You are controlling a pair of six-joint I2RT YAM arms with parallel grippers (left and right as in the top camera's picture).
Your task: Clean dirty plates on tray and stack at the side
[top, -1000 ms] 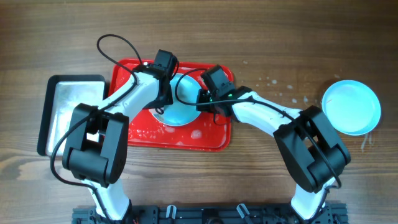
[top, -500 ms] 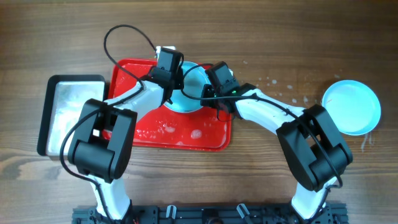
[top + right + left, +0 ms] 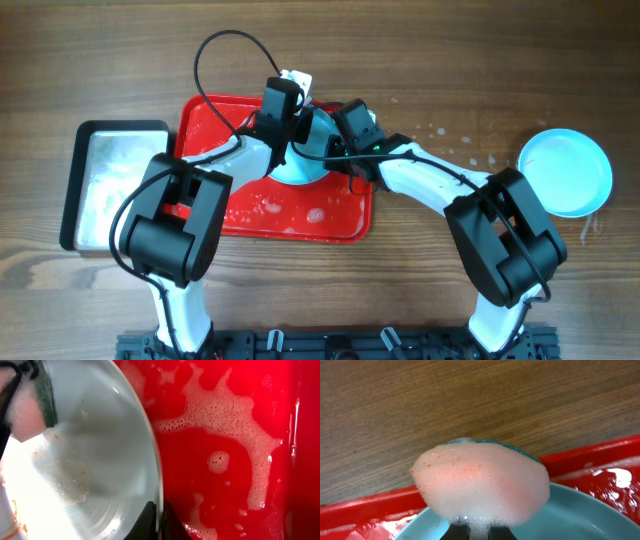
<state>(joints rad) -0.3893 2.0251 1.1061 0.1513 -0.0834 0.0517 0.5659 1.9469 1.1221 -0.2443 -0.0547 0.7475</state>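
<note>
A pale blue plate [image 3: 298,168] stands tilted over the far half of the red tray [image 3: 300,225]. My right gripper [image 3: 328,148] is shut on its rim; in the right wrist view the fingertips [image 3: 160,522] pinch the plate [image 3: 90,450] edge above the foamy tray [image 3: 225,435]. My left gripper [image 3: 292,88] is shut on a soapy sponge [image 3: 480,485], pink with foam and green-backed, resting against the plate [image 3: 570,515] near its far rim. The sponge [image 3: 30,405] also shows on the plate's face, beside reddish smears. A second plate [image 3: 565,172] lies on the table at far right.
A black-rimmed metal pan [image 3: 115,185] sits left of the tray. Suds and water lie on the tray floor [image 3: 315,215]. Water drops speckle the wood [image 3: 445,135] between the tray and the far-right plate. The left arm's cable [image 3: 215,50] loops beyond the tray.
The left gripper has carried the sponge across the plate toward the tray's far edge. The plate has shifted from the tray's middle toward the far side, still in the right gripper.
</note>
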